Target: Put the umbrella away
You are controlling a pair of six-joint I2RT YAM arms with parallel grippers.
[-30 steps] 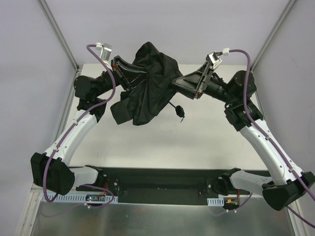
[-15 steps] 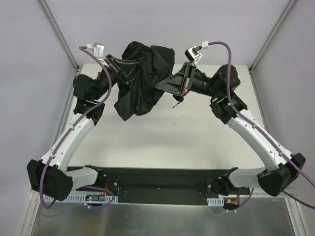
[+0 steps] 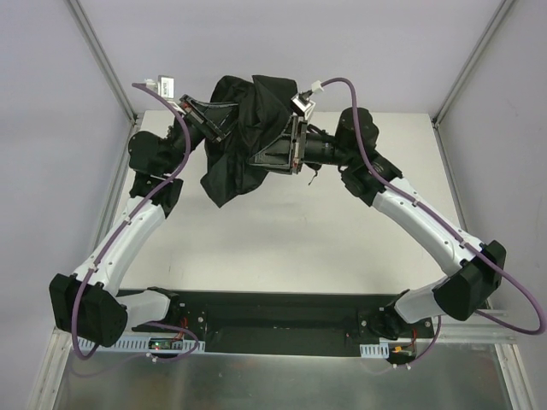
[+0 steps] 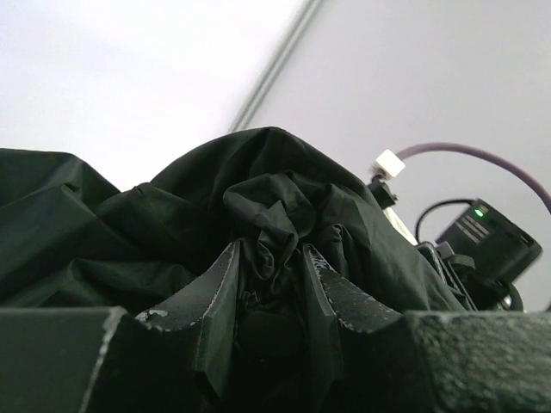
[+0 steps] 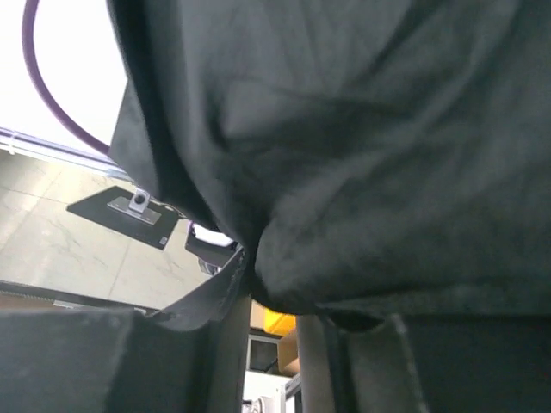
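Umbrella (image 3: 244, 137) bunched loose at upper centre of the frame, held up over the far surface (image 3: 342, 231). Left pincer (image 4: 271, 249) nearly closed, clamping a fold of its cloth. Right pincer (image 5: 271, 292) nearly closed at the cloth; grip impossible to tell.

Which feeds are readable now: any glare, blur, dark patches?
Top external: sharp, evenly lit; the umbrella shows little fold detail. Left wrist: bright backdrop, its fabric dark but folds readable. Right wrist: its fabric fills the frame, dim and soft; upper-left corner blown out.
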